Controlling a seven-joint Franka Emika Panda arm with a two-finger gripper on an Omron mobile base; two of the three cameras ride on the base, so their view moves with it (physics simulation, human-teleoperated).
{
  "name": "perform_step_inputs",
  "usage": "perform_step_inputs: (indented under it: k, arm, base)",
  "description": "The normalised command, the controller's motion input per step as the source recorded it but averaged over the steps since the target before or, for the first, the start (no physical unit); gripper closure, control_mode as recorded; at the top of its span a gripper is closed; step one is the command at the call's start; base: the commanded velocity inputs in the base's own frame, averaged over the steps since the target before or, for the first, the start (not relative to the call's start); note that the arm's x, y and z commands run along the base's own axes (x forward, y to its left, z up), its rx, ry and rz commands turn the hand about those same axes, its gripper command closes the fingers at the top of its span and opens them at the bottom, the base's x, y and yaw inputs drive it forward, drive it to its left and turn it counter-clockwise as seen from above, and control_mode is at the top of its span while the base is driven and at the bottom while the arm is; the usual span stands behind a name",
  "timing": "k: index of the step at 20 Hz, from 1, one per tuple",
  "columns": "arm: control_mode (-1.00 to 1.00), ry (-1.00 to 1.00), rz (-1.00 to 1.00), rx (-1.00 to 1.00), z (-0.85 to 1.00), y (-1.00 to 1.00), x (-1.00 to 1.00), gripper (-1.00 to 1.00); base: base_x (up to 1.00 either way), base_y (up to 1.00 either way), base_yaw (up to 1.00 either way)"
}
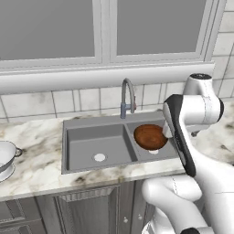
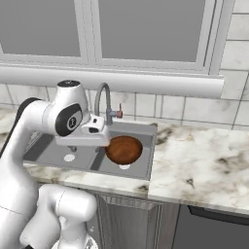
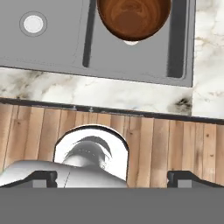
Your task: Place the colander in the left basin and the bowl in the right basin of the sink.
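The bowl (image 1: pixel 150 136) sat upright, mouth up, in the right basin (image 1: pixel 161 153) (over its drain). The colander (image 1: pixel 5 156) stood upright on the table (image 1: pixel 36 171), well left of the sink (image 1: pixel 68 123). The claw (image 3: pixel 113 177) was spread wide, grasping nothing, above the wooden floor (image 3: pixel 175 144) before the table.

This place is a home kitchen. A dark grey double sink (image 1: pixel 98 148) with an arched faucet (image 1: pixel 128 97) is set into a marble table (image 2: pixel 204 160), near its back edge. Behind it the wall has pale square tiles (image 1: pixel 64 101), and above them is a window (image 1: pixel 100 29) with a white sill. Under the table there are grey cabinet doors (image 1: pixel 87 212), and the floor (image 3: pixel 175 144) is of wooden planks.
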Motion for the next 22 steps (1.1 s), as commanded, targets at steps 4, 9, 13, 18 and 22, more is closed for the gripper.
perform_step_inputs:
  k: [4, 9, 13, 18, 22]
  arm:
    - [-1.00, -0.02, -0.25, -0.04, 0.53, 0.41, -0.37, -1.00]
    - [-1.00, -0.01, -0.06, 0.00, 0.14, 0.10, -0.05, -1.00]
    - [-1.00, 0.00, 0.00, 0.00, 0.00, 0.00, -0.01, -1.00]
    - [1.00, 0.00, 0.00, 0.00, 0.00, 0.00, 0.00, -1.00]
    - [1.00, 0.00, 0.00, 0.00, 0.00, 0.00, 0.00, -1.00]
  base:
    - [0.00, 0.00, 0.00]
    - [0.00, 0.00, 0.00]
    - [0.00, 0.00, 0.00]
    - [-0.20, 0.03, 0.00]
    - [-0.56, 0.60, 0.00]
